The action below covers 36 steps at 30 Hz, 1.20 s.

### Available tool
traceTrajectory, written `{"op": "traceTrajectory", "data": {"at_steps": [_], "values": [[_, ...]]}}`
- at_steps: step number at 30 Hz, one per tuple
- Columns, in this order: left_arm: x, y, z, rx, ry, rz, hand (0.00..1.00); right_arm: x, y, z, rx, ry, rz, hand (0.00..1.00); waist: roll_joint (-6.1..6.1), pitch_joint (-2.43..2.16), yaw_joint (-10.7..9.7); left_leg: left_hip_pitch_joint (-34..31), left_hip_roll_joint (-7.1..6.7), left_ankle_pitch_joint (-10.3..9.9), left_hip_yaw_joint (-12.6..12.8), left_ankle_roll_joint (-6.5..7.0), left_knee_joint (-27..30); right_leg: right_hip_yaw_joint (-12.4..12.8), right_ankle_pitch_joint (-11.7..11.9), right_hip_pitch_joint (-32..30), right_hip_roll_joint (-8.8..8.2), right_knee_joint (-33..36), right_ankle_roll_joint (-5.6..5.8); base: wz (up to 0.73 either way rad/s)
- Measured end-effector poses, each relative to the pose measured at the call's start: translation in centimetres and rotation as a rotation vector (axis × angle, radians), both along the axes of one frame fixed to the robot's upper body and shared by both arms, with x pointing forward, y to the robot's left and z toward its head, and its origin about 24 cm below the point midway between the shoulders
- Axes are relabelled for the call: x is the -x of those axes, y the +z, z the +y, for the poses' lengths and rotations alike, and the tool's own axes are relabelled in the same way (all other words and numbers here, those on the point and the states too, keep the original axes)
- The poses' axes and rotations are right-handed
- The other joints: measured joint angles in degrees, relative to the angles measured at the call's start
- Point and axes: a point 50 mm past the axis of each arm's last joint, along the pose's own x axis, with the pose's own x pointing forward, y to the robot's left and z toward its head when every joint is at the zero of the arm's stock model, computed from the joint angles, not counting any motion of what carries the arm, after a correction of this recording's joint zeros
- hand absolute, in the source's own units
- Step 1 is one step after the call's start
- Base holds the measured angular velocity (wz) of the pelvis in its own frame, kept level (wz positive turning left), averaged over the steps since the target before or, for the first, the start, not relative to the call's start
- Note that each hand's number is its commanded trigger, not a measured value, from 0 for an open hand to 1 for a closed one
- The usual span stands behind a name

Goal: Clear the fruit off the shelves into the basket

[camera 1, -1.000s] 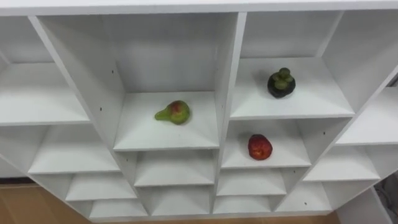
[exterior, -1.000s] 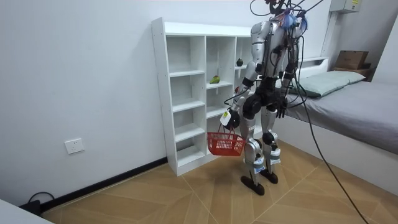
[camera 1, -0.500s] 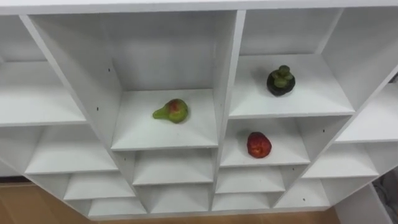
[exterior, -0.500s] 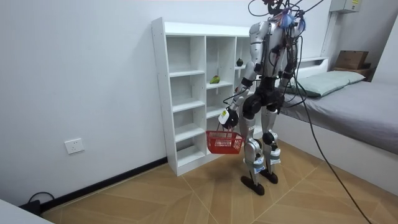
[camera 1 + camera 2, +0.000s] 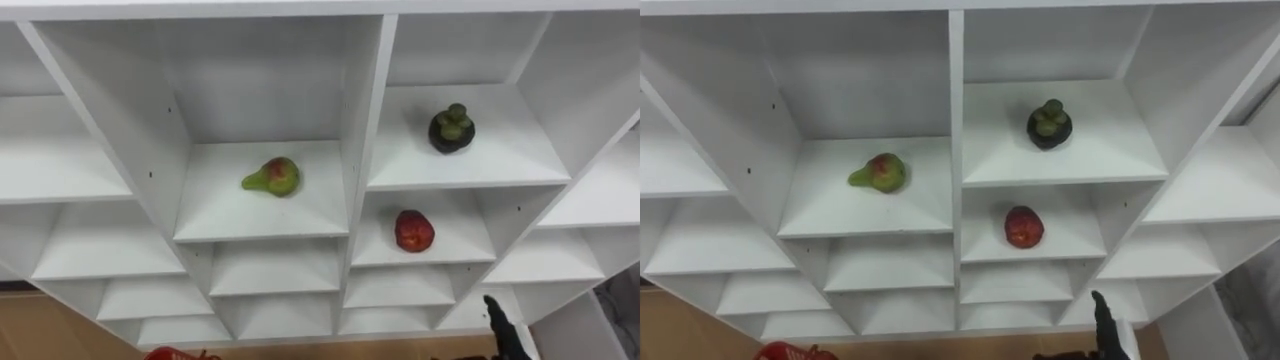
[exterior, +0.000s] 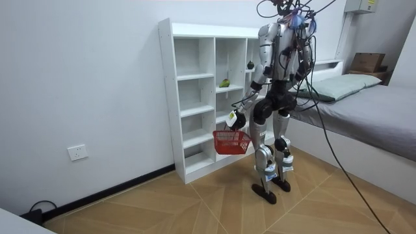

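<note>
Closet [image 5: 367,120] holds pear [image 5: 272,177] at centre, mangosteen [image 5: 452,129] upper right, apple [image 5: 414,231] below it. Room view centre: left hand [image 6: 238,121] clenched on basket [image 6: 231,141] handle. Right hand [image 5: 500,325] is open, lower right

Only a sliver of the red basket [image 5: 172,353] rises above the bottom edge, below the closet's [image 5: 362,130] lower left shelves; its body is cut off. The right hand [image 5: 495,315] shows as a dark tip near the closet's lower right corner, and the rest lies below the edge. The closet's outer columns are cut by both side edges. In the room view the robot's body hides the closet's right side. The basket hangs there from the left hand [image 6: 238,119], its handle too small to make out. The pear [image 6: 224,83] and the dark fruit [image 6: 249,65] are mere specks.
</note>
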Motion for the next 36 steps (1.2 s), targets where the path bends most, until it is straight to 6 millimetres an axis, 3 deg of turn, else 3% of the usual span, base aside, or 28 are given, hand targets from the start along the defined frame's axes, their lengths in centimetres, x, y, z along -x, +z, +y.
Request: {"op": "traceTrajectory", "data": {"at_steps": [12,20,25,28,36], "values": [[0.0,0.2,-0.1,0.017,0.001,-0.044,1.0,-3.8,7.3,1.1,0.065,0.003,-0.429,0.0,0.46,-0.13,-0.3,0.1,0.41,0.0,1.8,-0.02,-0.3,2.8,0.7,-0.9,0.68,0.1,-0.11,-0.09],[0.2,0.1,-0.2,0.02,-0.003,-0.04,1.0,-4.5,10.3,1.3,0.17,-0.026,-0.593,0.0,1.6,-0.4,-0.2,-1.3,0.44,0.0,2.7,0.02,-0.3,3.4,1.0,-2.9,1.04,1.5,0.01,-0.09],[0.9,-0.1,0.0,0.017,0.0,-0.005,1.0,-5.5,13.8,1.7,0.179,-0.047,-0.793,0.0,1.46,-0.44,0.3,-0.9,0.65,0.0,2.8,0.01,-0.4,3.2,1.0,-2.6,1.25,1.9,0.0,0.0],[1.3,-0.2,0.0,0.017,-0.001,0.006,1.0,-5.7,14.7,2.1,0.175,-0.036,-0.847,0.0,1.23,-0.31,0.4,-0.9,0.64,0.0,2.7,0.0,-0.4,3.0,1.1,-2.6,1.25,1.9,-0.04,0.0],[1.4,-0.5,-0.7,0.039,-0.075,0.045,1.0,-6.0,14.8,3.1,0.153,0.029,-0.856,0.0,1.19,-0.09,0.5,-1.0,0.63,0.0,2.5,0.0,-0.5,2.9,1.1,-2.6,1.2,1.8,-0.04,0.0]]}}
